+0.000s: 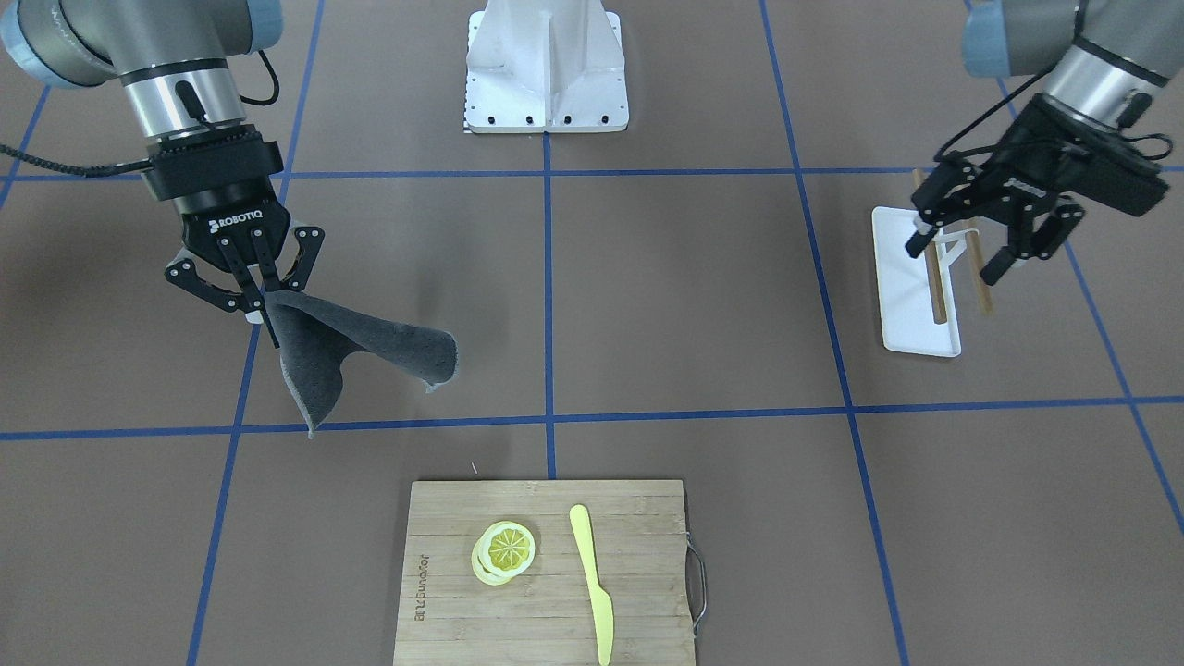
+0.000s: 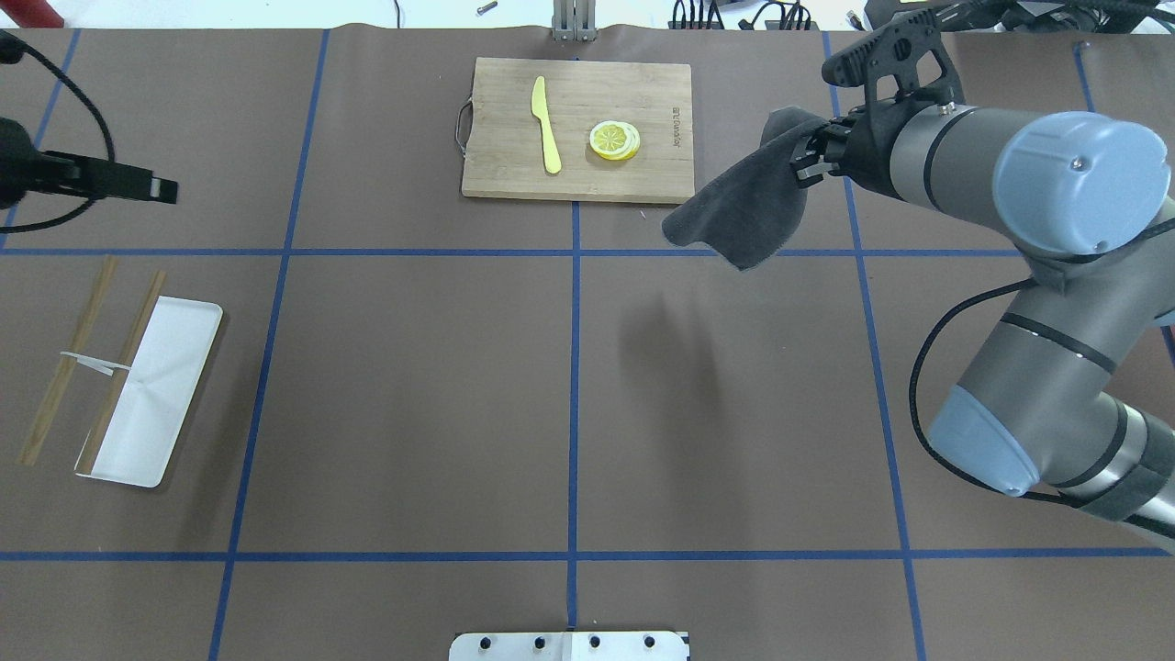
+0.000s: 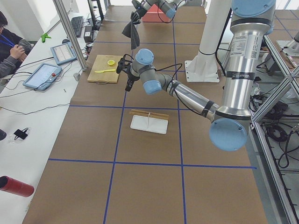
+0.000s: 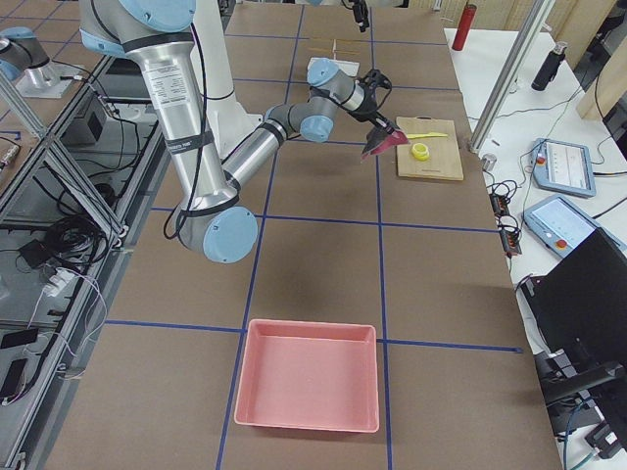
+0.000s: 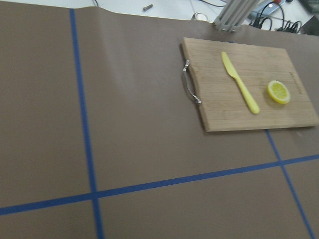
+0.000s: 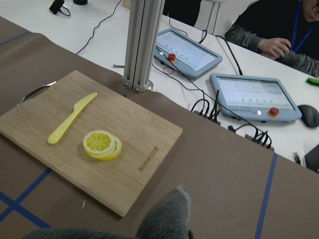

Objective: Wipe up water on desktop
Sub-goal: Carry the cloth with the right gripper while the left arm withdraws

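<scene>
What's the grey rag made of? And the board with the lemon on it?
The rag looks like soft cloth, maybe microfibre; it droops and folds from the right gripper. The board is likely bamboo, matte, with strips and grain.

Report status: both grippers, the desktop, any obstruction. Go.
Right gripper shut on grey cloth, hanging above desktop. Left gripper open, empty, over white tray. No water visible; cutting board nearby.

desktop [image 2: 413, 413] | cutting board [image 2: 661, 174] | white tray [image 2: 174, 367] | pink bin [image 4: 307, 377]
</scene>
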Robot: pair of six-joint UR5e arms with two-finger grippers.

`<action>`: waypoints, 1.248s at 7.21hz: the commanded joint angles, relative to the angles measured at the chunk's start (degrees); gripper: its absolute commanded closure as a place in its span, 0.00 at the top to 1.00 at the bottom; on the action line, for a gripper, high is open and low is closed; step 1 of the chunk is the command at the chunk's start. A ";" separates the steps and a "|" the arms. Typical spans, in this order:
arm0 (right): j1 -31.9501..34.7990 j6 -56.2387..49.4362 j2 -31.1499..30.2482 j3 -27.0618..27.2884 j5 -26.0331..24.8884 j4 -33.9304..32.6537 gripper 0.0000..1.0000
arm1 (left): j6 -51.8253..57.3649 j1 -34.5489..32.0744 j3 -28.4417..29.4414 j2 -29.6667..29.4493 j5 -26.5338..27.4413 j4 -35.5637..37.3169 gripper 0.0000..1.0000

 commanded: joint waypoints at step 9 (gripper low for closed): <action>7.64 1.00 -23.44 5.18 18.83 -1.17 0.00 | 57.29 -33.06 7.11 7.83 -7.11 53.52 0.99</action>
